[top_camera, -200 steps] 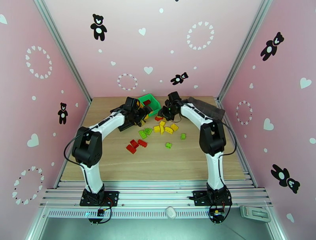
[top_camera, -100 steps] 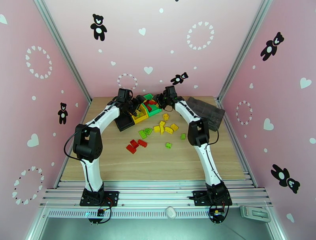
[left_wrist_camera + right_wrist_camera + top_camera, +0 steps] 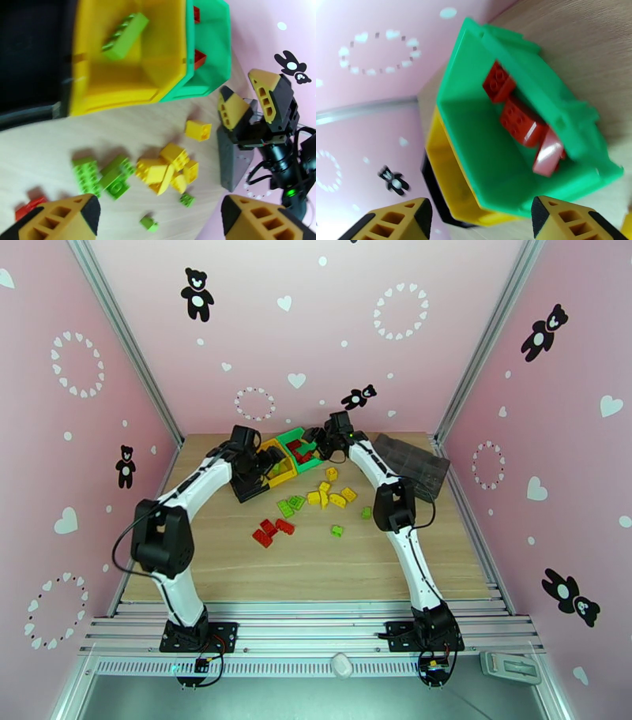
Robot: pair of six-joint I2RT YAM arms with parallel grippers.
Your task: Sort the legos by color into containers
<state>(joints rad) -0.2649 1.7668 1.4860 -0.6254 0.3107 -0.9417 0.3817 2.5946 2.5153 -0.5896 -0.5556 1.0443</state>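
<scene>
The containers stand in a row at the back: a black bin (image 3: pixel 248 485), a yellow bin (image 3: pixel 279 464) and a green bin (image 3: pixel 299 447). A light green lego (image 3: pixel 124 34) lies in the yellow bin (image 3: pixel 118 79). Red legos (image 3: pixel 519 120) lie in the green bin (image 3: pixel 474 158). My left gripper (image 3: pixel 263 465) hangs open over the bins' near side, its jaws (image 3: pixel 158 207) holding nothing. Above the green bin, my right gripper (image 3: pixel 320 444) is also open and empty (image 3: pixel 480 211); it shows in the left wrist view too (image 3: pixel 252 98). Loose yellow legos (image 3: pixel 332 494), green legos (image 3: pixel 291 504) and red legos (image 3: pixel 272 530) lie on the table.
A dark grey compartmented tray (image 3: pixel 412 461) sits at the back right, just right of my right arm. Two small green bricks (image 3: pixel 366 512) lie apart from the piles. The near third of the wooden table (image 3: pixel 316 571) is bare. Pink walls close in on three sides.
My right gripper rose from the table to above the green bin and opened; the red brick that lay in front of that bin is gone from the table. My left gripper drew back leftward.
</scene>
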